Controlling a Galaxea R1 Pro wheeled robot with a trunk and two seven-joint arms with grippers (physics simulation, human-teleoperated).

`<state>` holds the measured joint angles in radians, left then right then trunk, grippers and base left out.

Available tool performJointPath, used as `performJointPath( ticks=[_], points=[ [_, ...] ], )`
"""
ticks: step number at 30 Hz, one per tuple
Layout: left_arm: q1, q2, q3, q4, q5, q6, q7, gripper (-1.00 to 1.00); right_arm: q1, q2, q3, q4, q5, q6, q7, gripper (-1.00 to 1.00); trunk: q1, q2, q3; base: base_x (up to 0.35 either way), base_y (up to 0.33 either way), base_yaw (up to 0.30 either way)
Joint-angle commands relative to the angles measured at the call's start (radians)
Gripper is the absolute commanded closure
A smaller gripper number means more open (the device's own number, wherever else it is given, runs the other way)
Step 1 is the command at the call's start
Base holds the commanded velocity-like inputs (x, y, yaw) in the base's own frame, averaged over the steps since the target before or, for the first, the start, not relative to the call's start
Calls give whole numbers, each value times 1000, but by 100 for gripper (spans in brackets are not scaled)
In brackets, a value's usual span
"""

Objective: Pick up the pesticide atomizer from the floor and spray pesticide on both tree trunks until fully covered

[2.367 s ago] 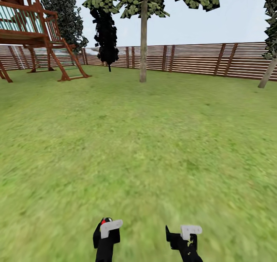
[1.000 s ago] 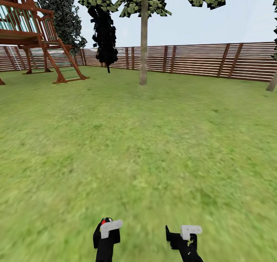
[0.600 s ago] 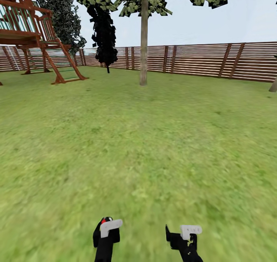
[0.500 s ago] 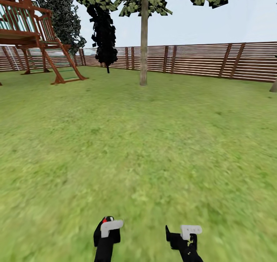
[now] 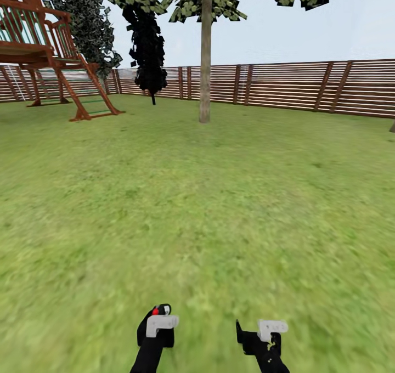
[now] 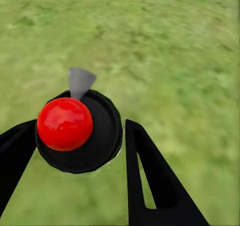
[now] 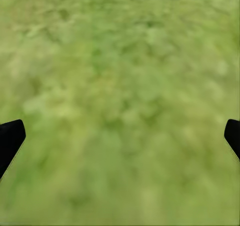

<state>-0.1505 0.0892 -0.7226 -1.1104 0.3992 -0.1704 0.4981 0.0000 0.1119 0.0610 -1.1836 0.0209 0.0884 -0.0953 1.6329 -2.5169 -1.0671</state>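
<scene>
Black and round with a red ball on top, the pesticide atomizer point(image 6: 80, 131) sits clamped between the fingers of my left gripper point(image 5: 159, 325). In the left wrist view I look straight down onto its top, so its long axis runs along the fingers toward the lawn point(image 5: 197, 208), and a small grey nozzle sticks out of its rim. In the head view its red ball shows with part of its black top and the pale nozzle above the white wrist-camera mount, low at the left. Further right, my right gripper point(image 5: 258, 332) hangs over the grass with its fingers spread wide and nothing between them. Far ahead I see the wooden play tower point(image 5: 38, 49) at the left, then a tree point(image 5: 205, 60) with a straight grey-brown trunk before the slatted fence point(image 5: 307, 88).
</scene>
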Motion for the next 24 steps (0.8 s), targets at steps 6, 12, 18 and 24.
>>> performJointPath(
  ticks=[6, 12, 18, 24],
  points=[
    [-1, -1, -6, 5, 10, -6, -3, 100, 0, -1, 2, -2, 2, 7, -6, -100, 0, 0, 2, 335, 0, 0],
    [-1, -3, -6, 7, 10, -6, -4, 100, 0, -1, 2, -3, 2, 7, -6, -100, 0, 0, 5, 335, 0, 0],
    [-1, -6, -6, 10, 10, -6, -4, 100, 0, -1, 2, -4, 2, 7, -6, -100, 0, 0, 5, 335, 0, 0],
    [-1, -9, -7, 12, 9, -6, -3, 100, 0, -1, 2, -2, 2, 7, -6, -100, 0, 0, 7, 335, 0, 0]
  ],
)
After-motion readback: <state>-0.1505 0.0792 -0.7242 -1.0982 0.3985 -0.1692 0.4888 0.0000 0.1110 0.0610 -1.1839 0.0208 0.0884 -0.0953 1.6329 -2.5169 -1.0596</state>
